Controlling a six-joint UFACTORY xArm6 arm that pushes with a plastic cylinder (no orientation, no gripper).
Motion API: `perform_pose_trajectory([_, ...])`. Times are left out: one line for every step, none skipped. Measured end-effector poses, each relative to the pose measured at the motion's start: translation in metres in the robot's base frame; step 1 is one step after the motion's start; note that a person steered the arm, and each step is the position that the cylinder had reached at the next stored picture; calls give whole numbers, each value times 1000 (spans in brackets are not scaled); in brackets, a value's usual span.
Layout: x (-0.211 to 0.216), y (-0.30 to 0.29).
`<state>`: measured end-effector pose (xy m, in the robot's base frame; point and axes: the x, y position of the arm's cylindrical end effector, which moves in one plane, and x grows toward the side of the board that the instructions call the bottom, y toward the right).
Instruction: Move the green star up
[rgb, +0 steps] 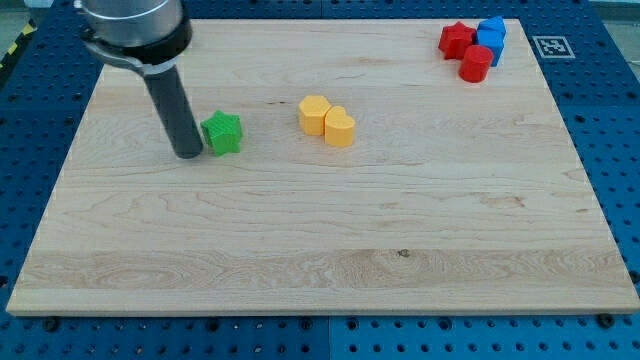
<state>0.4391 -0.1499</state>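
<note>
The green star (223, 133) lies on the wooden board (320, 240), in the upper left part of the view. My tip (189, 154) rests on the board just to the left of the star, slightly below its middle, touching or almost touching its left side. The dark rod rises from the tip toward the view's top left.
Two yellow blocks (327, 121) sit touching each other to the right of the star. At the top right corner a red star (457, 39), a red cylinder (476, 63) and a blue block (491, 37) are clustered. A marker tag (551, 46) sits off the board.
</note>
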Motion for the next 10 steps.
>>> perform_pose_trajectory([0, 33])
perform_pose_trajectory([-1, 65])
perform_pose_trajectory([-16, 77])
perform_pose_trajectory([-32, 77])
perform_pose_trajectory([-33, 72])
perform_pose_trajectory([-33, 57])
perform_pose_trajectory([-33, 46])
perform_pose_trajectory([-34, 46])
perform_pose_trajectory([-41, 46])
perform_pose_trajectory([-55, 51])
